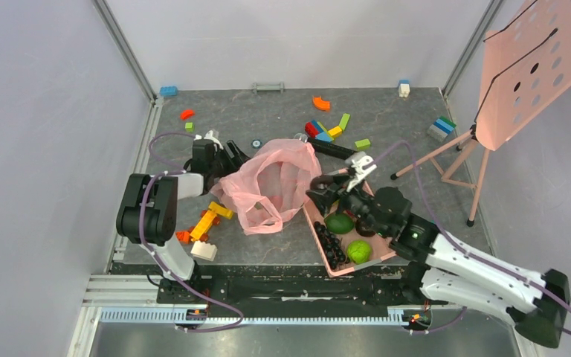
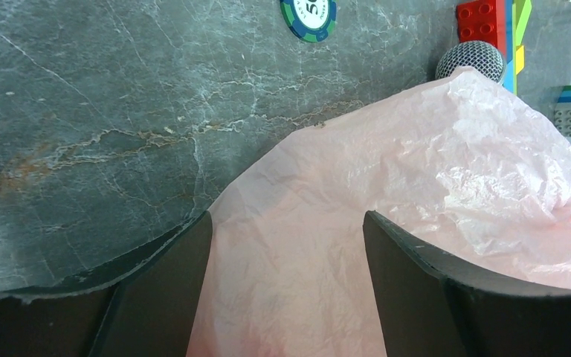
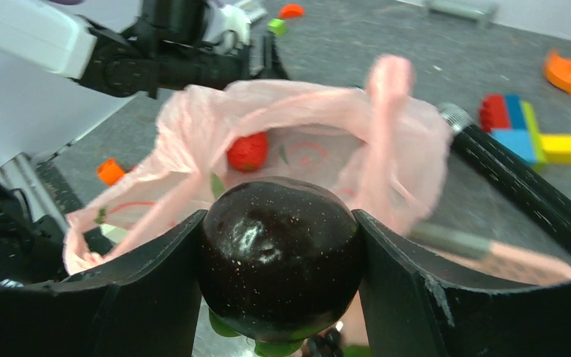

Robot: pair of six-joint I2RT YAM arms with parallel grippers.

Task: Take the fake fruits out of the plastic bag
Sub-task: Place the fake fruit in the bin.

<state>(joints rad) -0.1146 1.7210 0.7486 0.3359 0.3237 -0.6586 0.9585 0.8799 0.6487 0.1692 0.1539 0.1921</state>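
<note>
Right gripper (image 1: 327, 195) clamped on dark round fruit (image 3: 279, 256), at bag's (image 1: 271, 186) 3 o'clock, near the basket (image 1: 368, 265). Left gripper (image 2: 286, 223) at bag's 9 o'clock, jaws apart, bag film lying between them. Red fruit (image 3: 247, 151) inside bag.

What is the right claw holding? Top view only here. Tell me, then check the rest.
Observer: In the right wrist view, the right claw is shut on a glossy dark round fruit.
Operator: Now say what's left to take out.
Observer: One red textured fruit lies inside the plastic bag.
Operator: Report the left claw.
Observer: In the left wrist view, bag film fills the gap between the fingers of the left claw. I cannot tell whether it is pinched.
</note>
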